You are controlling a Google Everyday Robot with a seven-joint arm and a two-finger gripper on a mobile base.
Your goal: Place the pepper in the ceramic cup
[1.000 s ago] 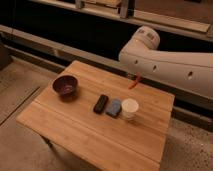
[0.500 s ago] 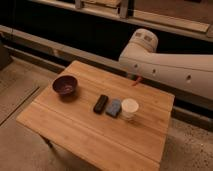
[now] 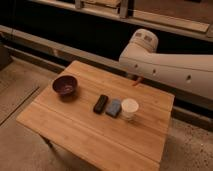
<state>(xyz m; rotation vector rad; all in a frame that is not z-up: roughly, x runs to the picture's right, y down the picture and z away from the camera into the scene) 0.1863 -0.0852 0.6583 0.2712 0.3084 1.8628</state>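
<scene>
The pepper [image 3: 136, 81], slender and red-orange, hangs in the air just under my white arm [image 3: 165, 67], over the far side of the table. My gripper is hidden behind the arm there, shut on the pepper's upper end. The ceramic cup [image 3: 129, 106], small and cream-white, stands upright on the table, in front of the pepper and a little to its left. It is apart from the pepper.
A dark maroon bowl [image 3: 65, 85] sits at the left of the wooden table [image 3: 75, 135]. A black bar-shaped object [image 3: 100, 103] and a blue-grey block [image 3: 114, 107] lie just left of the cup. A dark wall with ledges runs behind.
The pepper has stayed at about the same height under the arm. The things on the table have not moved.
</scene>
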